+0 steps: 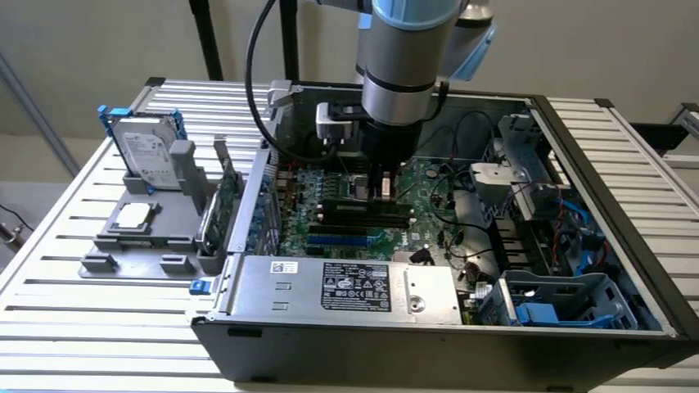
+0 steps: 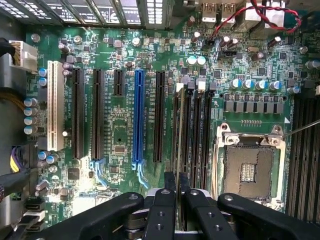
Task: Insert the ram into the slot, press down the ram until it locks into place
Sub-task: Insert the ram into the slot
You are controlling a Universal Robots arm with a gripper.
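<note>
The black fingers [image 2: 161, 215] are pinched almost shut on the thin, flat ram [image 2: 177, 186]. They hold it edge-on, so it lines up lengthwise with the long, narrow black plastic slot [image 2: 182, 130] on the green motherboard [image 2: 120, 140]. I cannot tell whether it touches the slot.

A grey robot arm [image 1: 399, 49] comes straight down from above, its wrist held vertical. The black hand [image 1: 384, 190] points downward, its two fingers [image 2: 161, 212] drawn close together and pinching the thin ram [image 2: 178, 182] edge-on between them.
</note>
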